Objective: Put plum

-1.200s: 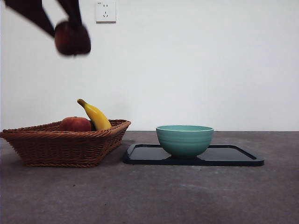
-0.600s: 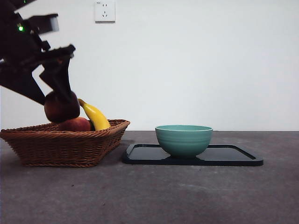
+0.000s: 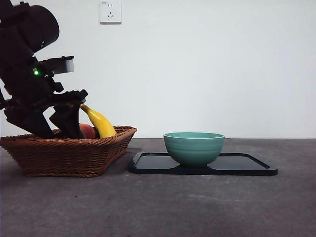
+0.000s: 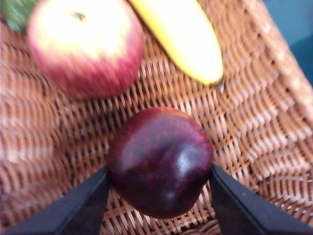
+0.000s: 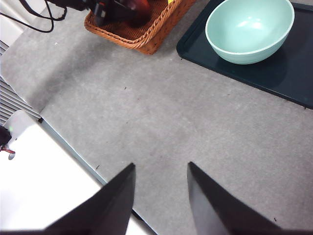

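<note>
**Plum held down in the basket**

Left tool – jaws spread just to the width of the plum, one black jaw pressed to each flank of it. The fruit sits between them, low inside the wicker basket, its underside at or very near the weave; whether it rests on it I cannot tell.

Plum: round, glossy, dark maroon going almost black, fine reddish speckle, one soft highlight on its skin.

Near it in the basket – a red-and-yellow apple and a yellow banana, both apart from the plum.

Front view: the left arm leans into the basket from above; the plum is hidden behind the rim there.

Right tool hangs over bare grey bench, jaws parted, nothing between them. A teal bowl stands on a dark tray beside the basket.
</note>
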